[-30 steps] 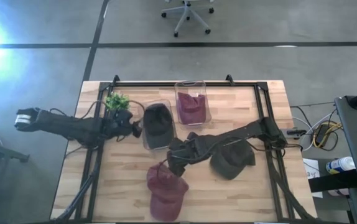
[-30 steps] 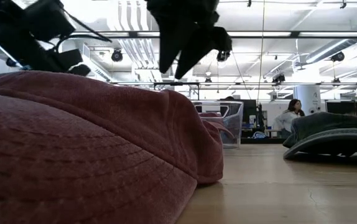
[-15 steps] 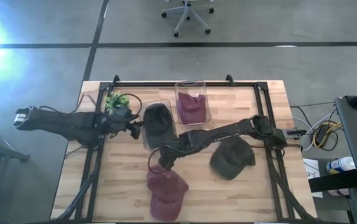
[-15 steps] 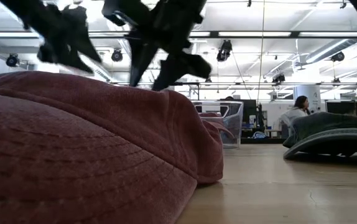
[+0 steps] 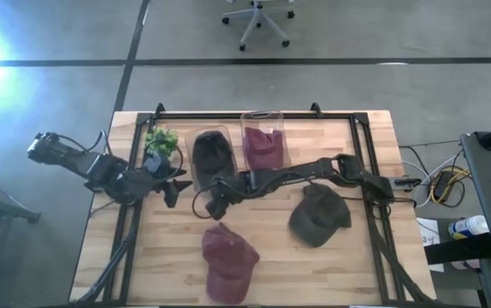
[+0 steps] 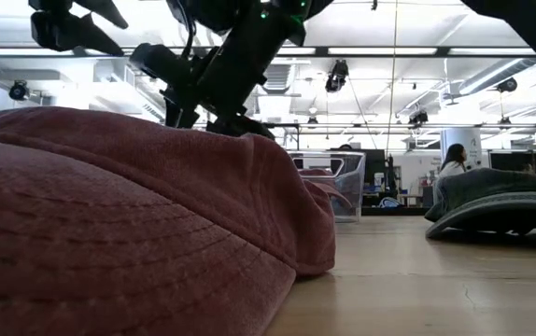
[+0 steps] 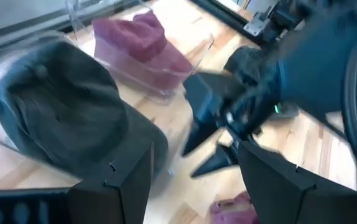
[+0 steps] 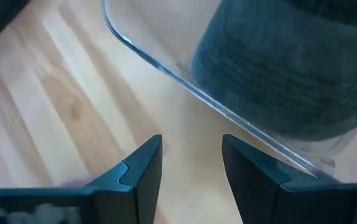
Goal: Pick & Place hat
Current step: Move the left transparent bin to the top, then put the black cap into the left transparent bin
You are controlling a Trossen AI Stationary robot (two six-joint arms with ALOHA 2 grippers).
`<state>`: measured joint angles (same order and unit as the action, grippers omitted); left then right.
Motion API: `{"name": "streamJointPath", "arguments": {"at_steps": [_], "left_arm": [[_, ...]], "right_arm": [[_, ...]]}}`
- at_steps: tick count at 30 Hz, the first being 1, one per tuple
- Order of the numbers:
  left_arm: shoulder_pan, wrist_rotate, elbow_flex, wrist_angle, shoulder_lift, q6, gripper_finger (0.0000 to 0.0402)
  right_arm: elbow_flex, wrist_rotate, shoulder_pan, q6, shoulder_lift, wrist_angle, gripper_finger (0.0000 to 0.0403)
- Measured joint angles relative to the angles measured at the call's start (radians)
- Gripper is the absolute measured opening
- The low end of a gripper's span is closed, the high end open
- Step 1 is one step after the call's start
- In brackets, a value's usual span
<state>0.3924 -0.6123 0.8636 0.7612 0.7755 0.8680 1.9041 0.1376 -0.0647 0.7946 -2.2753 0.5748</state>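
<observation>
Grey concrete floor surrounds a wooden table (image 5: 177, 248) in the high view, with an office chair (image 5: 258, 17) beyond its far edge. Two clear bins stand side by side near the far edge: one (image 5: 212, 162) holds a dark hat (image 5: 212, 154), the other (image 5: 264, 141) a maroon hat (image 5: 263, 147). A small green plant (image 5: 161, 139) sits beside the dark-hat bin. A red hat (image 5: 227, 261) lies loose near the front edge, and an olive hat (image 5: 320, 216) lies loose to its right. The left gripper (image 5: 175, 192) hangs beside the dark-hat bin, holding nothing. The right gripper (image 5: 214, 205) reaches across to the front corner of that bin, also holding nothing. From the low view, the red hat (image 6: 137, 233) fills the foreground, the olive hat (image 6: 497, 201) lies at the far right, a clear bin (image 6: 338, 182) shows between them, and a person (image 6: 447, 168) sits in the room behind. Through the left wrist view, the left gripper's fingers (image 7: 129, 186) stand wide apart, with the dark hat (image 7: 66, 118) in its bin, the maroon hat (image 7: 141, 43) in the next bin, and the right gripper (image 7: 206, 149) just ahead. Through the right wrist view, the right gripper's fingers (image 8: 141, 171) are parted with bare wood between them, close to the bin's clear rim (image 8: 185, 84) and the dark hat (image 8: 284, 68) inside.
</observation>
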Motion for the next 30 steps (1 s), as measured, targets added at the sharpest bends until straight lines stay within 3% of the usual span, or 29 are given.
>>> {"name": "streamJointPath", "arguments": {"at_steps": [6, 14, 20, 27, 30], "left_arm": [[0.024, 0.031, -0.008, 0.018, 0.015, 0.046, 0.0229], [0.038, 0.06, -0.012, -0.037, 0.055, 0.043, 0.0229], [0.038, 0.083, -0.024, -0.13, 0.104, 0.014, 0.0229], [0.038, 0.167, -0.062, -0.274, 0.164, -0.097, 0.0229], [0.039, 0.217, -0.079, -0.324, 0.187, -0.151, 0.0229]], "right_arm": [[0.001, -0.004, 0.006, -0.089, 0.051, 0.105, 0.0162], [-0.003, 0.076, -0.139, -0.094, 0.148, 0.61, 0.0162], [-0.004, 0.069, -0.293, 0.182, 0.158, 0.814, 0.0162], [-0.008, 0.027, -0.451, 0.702, 0.158, 0.835, 0.0162], [-0.008, -0.016, -0.502, 0.829, 0.15, 0.844, 0.0162]]}}
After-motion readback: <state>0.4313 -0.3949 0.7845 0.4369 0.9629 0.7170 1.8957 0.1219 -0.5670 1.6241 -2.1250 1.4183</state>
